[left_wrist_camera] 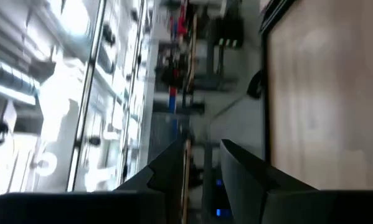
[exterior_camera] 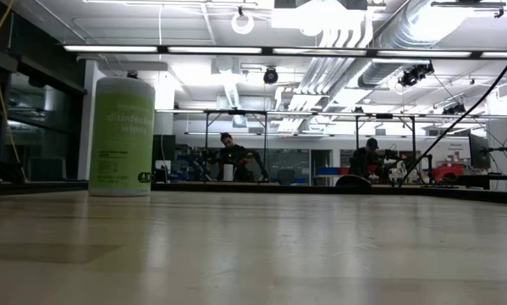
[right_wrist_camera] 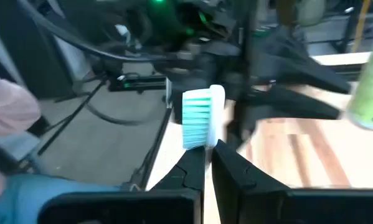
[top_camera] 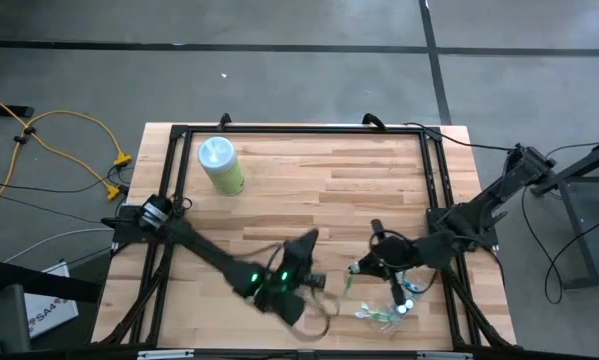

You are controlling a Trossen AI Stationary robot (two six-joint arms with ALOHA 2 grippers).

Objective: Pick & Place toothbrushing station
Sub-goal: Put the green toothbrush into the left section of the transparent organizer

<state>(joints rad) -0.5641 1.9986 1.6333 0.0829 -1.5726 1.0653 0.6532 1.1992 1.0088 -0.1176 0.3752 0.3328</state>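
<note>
My right gripper (right_wrist_camera: pixel 209 149) is shut on a toothbrush with a white head and teal bristles (right_wrist_camera: pixel 198 124). It holds the brush above the near right part of the table (top_camera: pixel 364 265). More pieces of the toothbrushing station lie below it on the wood: slim toothbrushes (top_camera: pixel 379 316) and a small blue tube (top_camera: pixel 407 304). My left gripper (top_camera: pixel 309 240) hovers near the table's middle, lying level and pointing toward the far right. Its fingers (left_wrist_camera: pixel 174 165) stand apart, and I see nothing between them. The low view shows neither gripper. My right gripper pinches the toothbrush just below its head (right_wrist_camera: pixel 206 144) between its two fingertips. The bristled head sticks out past the fingertips with the bristles facing sideways. The handle hangs below the fingers. The brush is lifted clear of the table.
A pale-green canister with a light-blue lid (top_camera: pixel 220 165) stands upright at the far left (exterior_camera: pixel 122 135). A black frame (top_camera: pixel 299 128) runs around the tabletop. The middle and far right of the wood are bare. People sit at benches in the room beyond (exterior_camera: pixel 228 152).
</note>
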